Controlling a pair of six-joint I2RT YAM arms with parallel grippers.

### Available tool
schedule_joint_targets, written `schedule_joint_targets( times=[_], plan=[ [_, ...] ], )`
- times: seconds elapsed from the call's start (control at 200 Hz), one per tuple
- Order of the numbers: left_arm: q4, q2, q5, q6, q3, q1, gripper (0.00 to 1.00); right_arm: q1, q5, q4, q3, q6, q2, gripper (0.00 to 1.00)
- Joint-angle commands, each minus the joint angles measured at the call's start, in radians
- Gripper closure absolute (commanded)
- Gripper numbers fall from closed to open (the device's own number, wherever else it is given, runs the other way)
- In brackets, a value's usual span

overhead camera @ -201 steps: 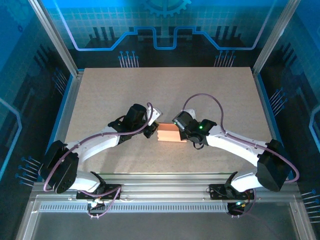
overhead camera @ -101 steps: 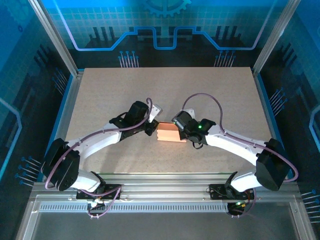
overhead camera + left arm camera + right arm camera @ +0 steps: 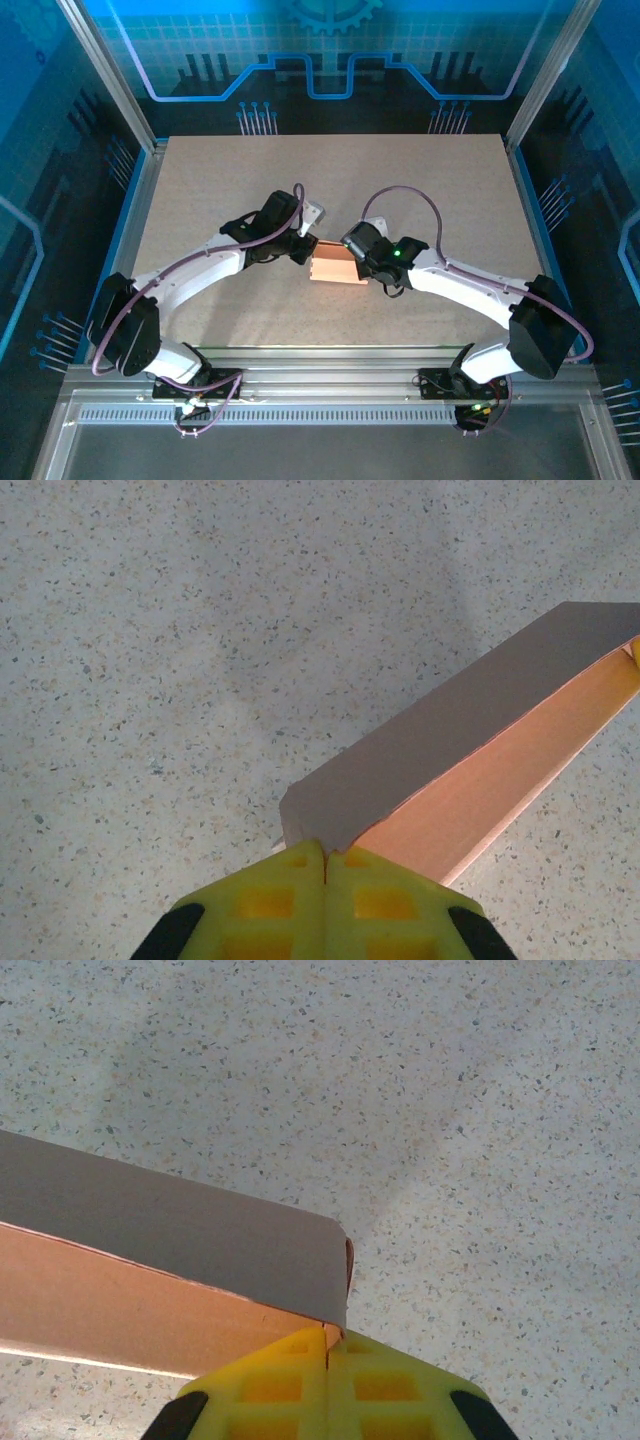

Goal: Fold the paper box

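Salmon cardboard is sitting near the middle of the worktop (image 3: 220, 180): the paper box (image 3: 336, 267), with the left claw (image 3: 325, 865) and right claw (image 3: 327, 1345) apparently pinching its ends, fingers fully together. Uneven pulling would be risking a tear or slip.

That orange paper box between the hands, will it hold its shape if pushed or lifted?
The paper box is probably light and flexible: its walls look thin. It may buckle if the left hand and right hand at its ends press inward. Flat-sided, it should slide, not roll.
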Motion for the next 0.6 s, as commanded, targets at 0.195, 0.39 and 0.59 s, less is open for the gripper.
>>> schedule_joint_targets(
  times=[0.195,0.39,0.59],
  plan=[
    [-0.065,0.037,0.049,-0.015,0.061,-0.007,1.0,0.023,0.011,0.004,0.034,-0.018,0.004,1.0],
    [-0.105,0.056,0.056,-0.046,0.098,-0.006,1.0,0.025,0.028,-0.008,0.046,-0.038,0.019,1.0],
    [-0.155,0.081,0.083,-0.08,0.153,-0.008,1.0,0.032,0.038,-0.019,0.058,-0.053,0.033,1.0]
  ],
)
